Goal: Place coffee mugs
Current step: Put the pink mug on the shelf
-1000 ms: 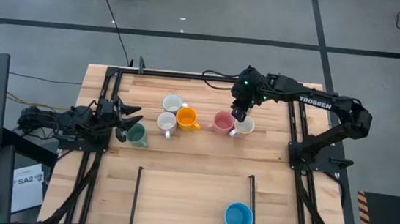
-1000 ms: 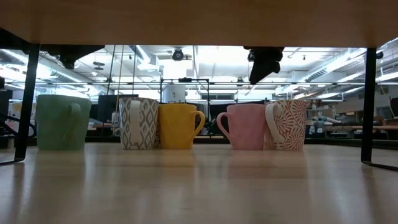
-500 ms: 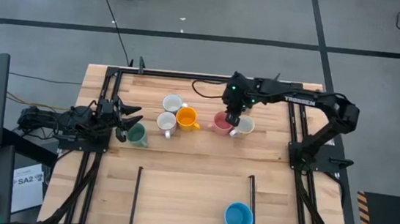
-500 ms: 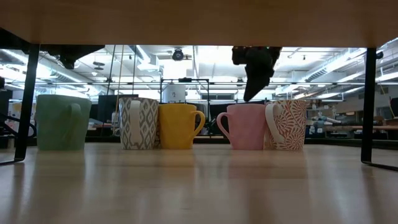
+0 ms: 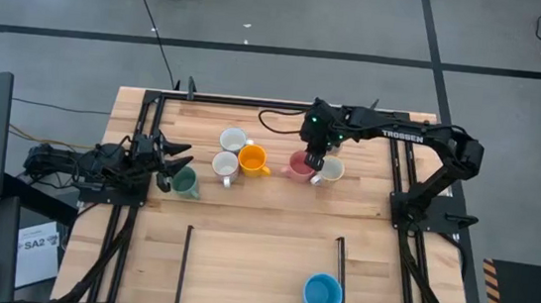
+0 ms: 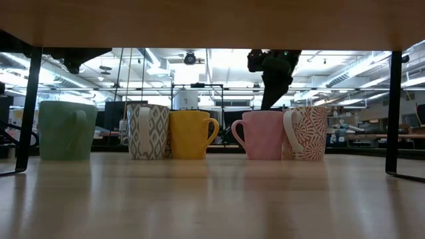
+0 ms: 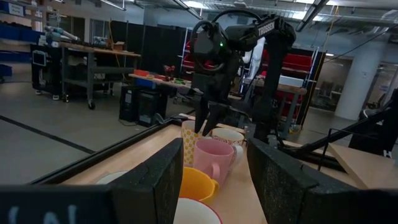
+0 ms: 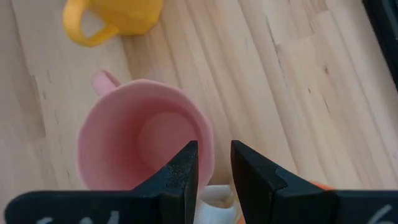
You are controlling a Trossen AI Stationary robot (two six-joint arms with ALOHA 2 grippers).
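Above the pink mug (image 5: 300, 165) in the row of mugs, the right gripper (image 8: 214, 163) hangs, jaws partly open astride its rim, empty, probably to grasp it. The left gripper (image 5: 173, 151) waits partly open beside the green mug (image 5: 184, 180).

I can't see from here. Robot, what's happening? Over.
Right gripper open, straddling pink mug rim. Left gripper open, parked near green mug. Red-patterned mug crowds the pink one.

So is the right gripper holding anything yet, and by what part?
Nothing is held yet. The right gripper is open, its fingers straddling the pink mug rim beside the patterned mug. The left gripper is empty.
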